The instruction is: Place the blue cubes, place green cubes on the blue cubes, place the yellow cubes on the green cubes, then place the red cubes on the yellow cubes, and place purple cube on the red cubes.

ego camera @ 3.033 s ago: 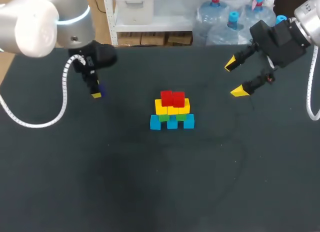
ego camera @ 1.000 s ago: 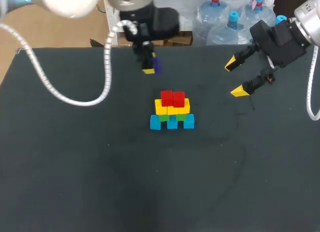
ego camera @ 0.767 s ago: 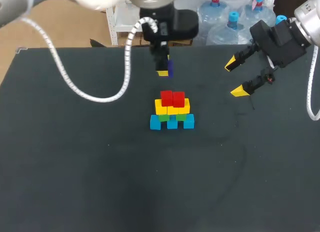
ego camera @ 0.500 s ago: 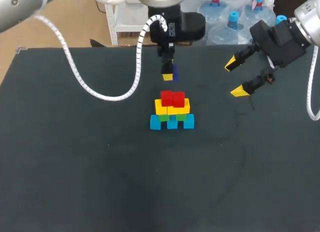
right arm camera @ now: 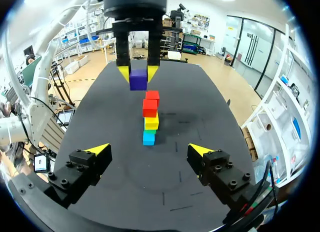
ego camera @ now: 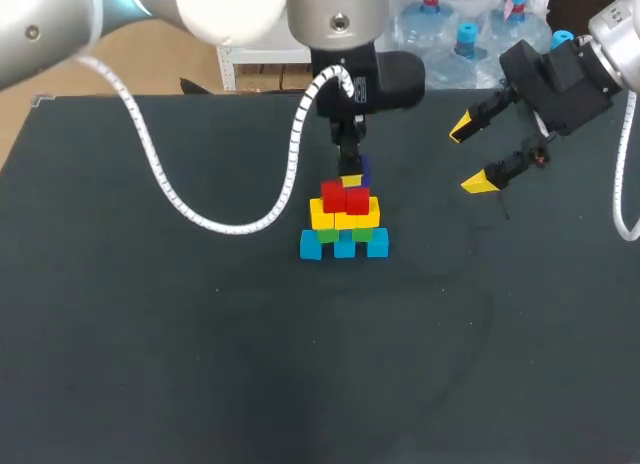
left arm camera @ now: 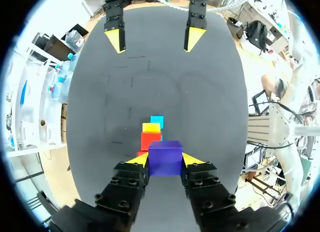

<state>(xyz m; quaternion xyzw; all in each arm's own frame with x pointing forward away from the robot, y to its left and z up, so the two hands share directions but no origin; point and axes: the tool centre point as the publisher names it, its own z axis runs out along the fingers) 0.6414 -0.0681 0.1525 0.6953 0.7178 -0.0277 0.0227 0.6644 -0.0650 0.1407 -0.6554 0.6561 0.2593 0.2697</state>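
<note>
A pyramid of cubes stands mid-table: blue cubes (ego camera: 344,246) at the base, green cubes (ego camera: 327,236), yellow cubes (ego camera: 345,220), and two red cubes (ego camera: 345,197) on top. My left gripper (ego camera: 352,174) hangs just over the red cubes, shut on a purple cube (ego camera: 364,169). In the left wrist view the purple cube (left arm camera: 165,157) sits between the yellow tips, with a red cube (left arm camera: 150,140) just ahead of them. My right gripper (ego camera: 470,157) stands open off to the pyramid's right, holding nothing. From the right wrist the purple cube (right arm camera: 138,78) shows above the stack (right arm camera: 150,114).
The dark table (ego camera: 200,344) spreads wide around the pyramid, with bare surface in front and to the left. The left arm's white cable (ego camera: 150,154) loops above the table's left rear.
My left arm has carried the purple cube rightward and up from the left side of the table to just above the red cubes. The right arm has kept still.
</note>
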